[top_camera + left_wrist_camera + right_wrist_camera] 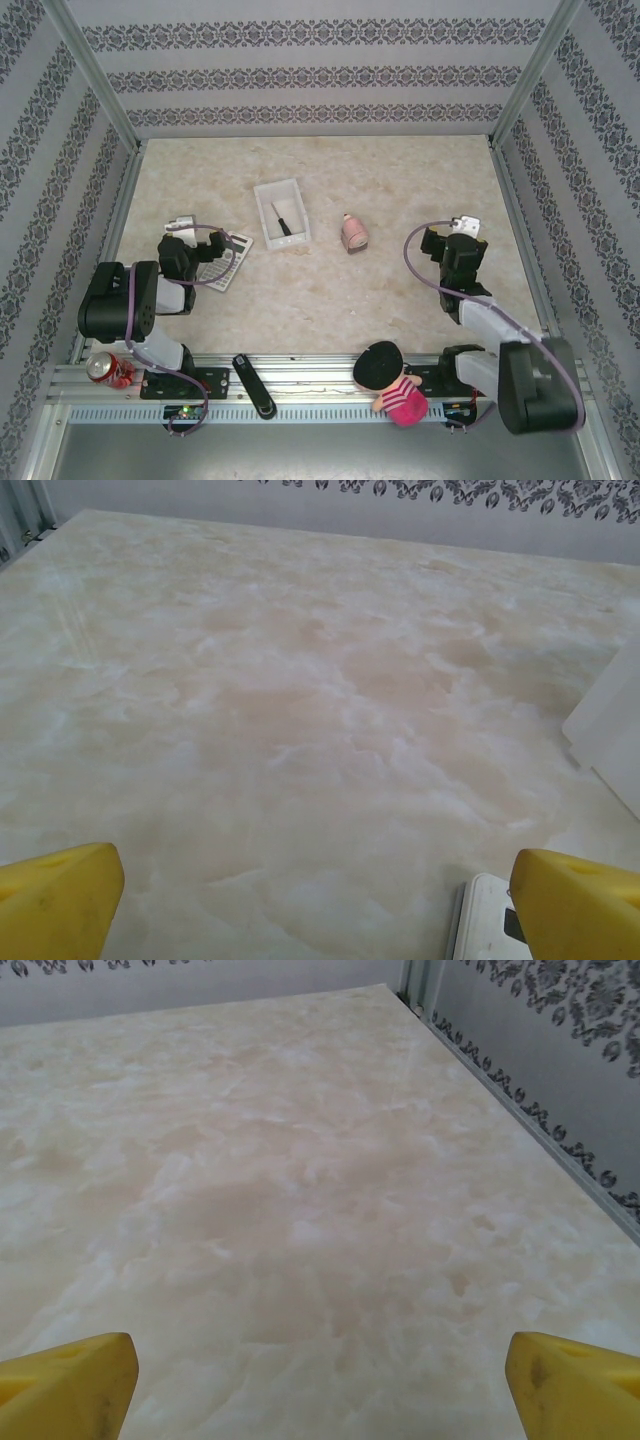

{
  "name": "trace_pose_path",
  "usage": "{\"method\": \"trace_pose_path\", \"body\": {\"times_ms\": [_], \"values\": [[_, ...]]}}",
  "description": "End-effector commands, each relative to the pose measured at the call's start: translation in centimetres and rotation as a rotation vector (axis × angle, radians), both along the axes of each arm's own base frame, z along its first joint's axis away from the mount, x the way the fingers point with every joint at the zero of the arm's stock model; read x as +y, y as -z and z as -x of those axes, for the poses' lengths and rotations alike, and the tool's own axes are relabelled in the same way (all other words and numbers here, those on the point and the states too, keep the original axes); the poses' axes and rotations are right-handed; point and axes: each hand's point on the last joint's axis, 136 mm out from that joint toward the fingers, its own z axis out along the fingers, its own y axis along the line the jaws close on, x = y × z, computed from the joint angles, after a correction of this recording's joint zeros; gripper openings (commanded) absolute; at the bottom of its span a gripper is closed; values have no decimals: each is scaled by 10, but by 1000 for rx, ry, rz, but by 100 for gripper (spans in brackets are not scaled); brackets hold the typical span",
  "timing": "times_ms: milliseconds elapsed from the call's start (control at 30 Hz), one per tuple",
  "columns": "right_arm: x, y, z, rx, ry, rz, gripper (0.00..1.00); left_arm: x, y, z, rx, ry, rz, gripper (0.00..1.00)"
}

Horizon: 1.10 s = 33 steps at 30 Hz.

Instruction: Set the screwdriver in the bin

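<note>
**Q:** Where is the screwdriver?

**A:** The screwdriver (283,221) lies flat inside the bin (263,192), a white low-walled tray just beyond the table's centre in the top view. Nothing grips or touches it.

**Q:** How far along is the task?

**A:** As I judge it, the placing is done. Nothing looks left to do except keeping the arms clear.

**Q:** Which way does it point?

**A:** Its long axis runs from about 11 o'clock to 5 o'clock, along the bin's length. The thicker dark end, probably the handle, sits toward 5 o'clock and the thin shaft toward 11. It is small, so I hold that loosely.

**Q:** And the grippers?

**A:** The left gripper (315,905) has its yellow fingers spread wide, with nothing between them, over bare table. A corner of the calculator (485,920) shows beside its right finger. The right gripper (320,1385) is likewise spread and empty, well apart from the bin, toward its 4 o'clock.

**Q:** What surrounds the bin?

**A:** The calculator sits near it at 8 o'clock and a pink object (354,233) near it at 4 o'clock. Along the near rail are a soda can (105,368), a black bar (253,385) and a doll (390,382).
</note>
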Motion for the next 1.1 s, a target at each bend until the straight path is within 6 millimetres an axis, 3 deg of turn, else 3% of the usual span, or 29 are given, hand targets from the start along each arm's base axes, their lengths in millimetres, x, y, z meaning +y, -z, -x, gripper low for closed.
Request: {"method": "trace_pose_path", "body": {"times_ms": [0, 100, 267, 1067], "values": [[3, -27, -31, -159, -47, 8, 96, -3, -18, -9, -66, 17, -14, 99], [25, -12, -56, -92, -194, -7, 98, -6, -16, -13, -43, 37, -15, 99], [43, -6, -56, -117, -318, -31, 98, -12, -14, -17, -18, 67, -23, 99], [43, -6, -55, -116, -317, -27, 98, -12, -14, -17, -17, 69, -24, 99]]}}
